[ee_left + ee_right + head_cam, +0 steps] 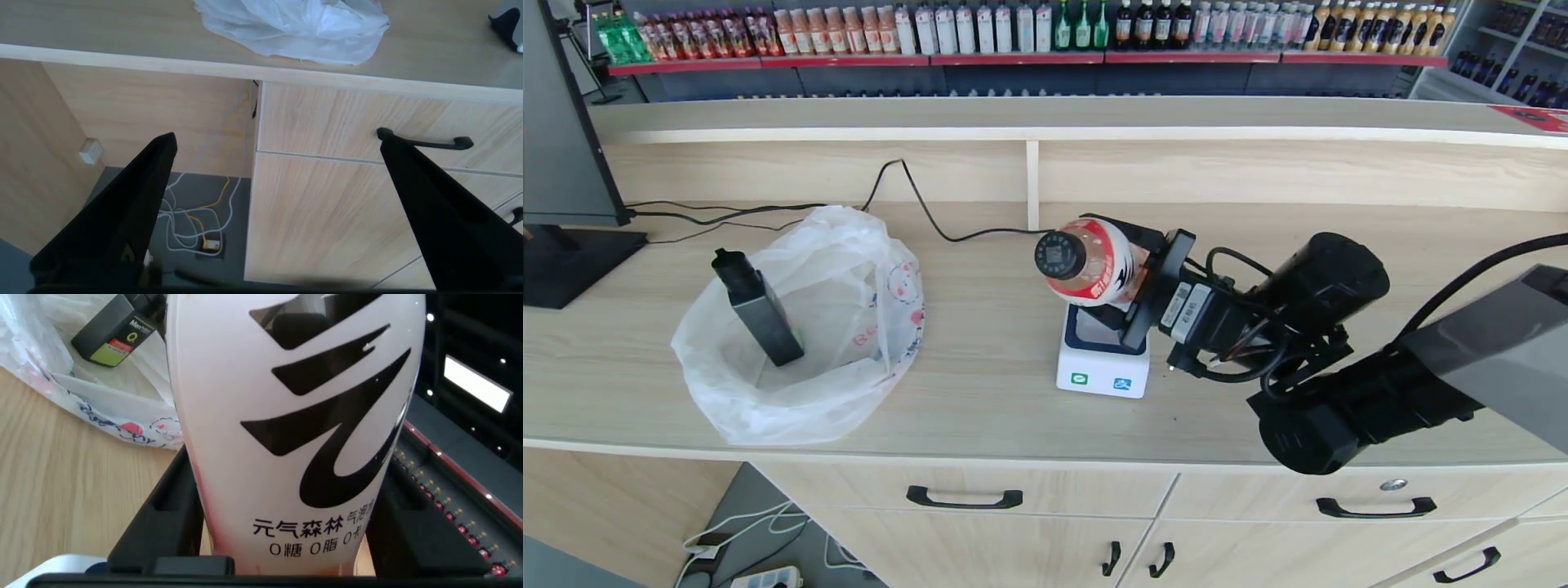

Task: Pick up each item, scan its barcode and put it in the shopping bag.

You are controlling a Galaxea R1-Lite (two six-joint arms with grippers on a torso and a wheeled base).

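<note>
A pale wooden counter (980, 392) carries a black cable (988, 236) trailing toward its back wall, and a dark monitor base (572, 261) sits at the far left. Behind it is a red-edged shelf (1013, 59) lined with bottles (980, 28). Below are drawers with black handles (964, 496) — a white power strip (764, 578) lies on the floor.

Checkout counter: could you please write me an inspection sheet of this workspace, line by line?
Surface: wooden counter with drawers below.
Job's things: bottle held leaning, cap up, over the white scanner; dark carton standing tilted in the shopping bag.
Clutter: monitor stand at the counter's left end.
Grippers: right gripper shut on the bottle; left gripper open, low before the drawers.
Cables: black cable across the counter's back; loose cables on the floor.
Surroundings: shelves of bottles behind.
</note>
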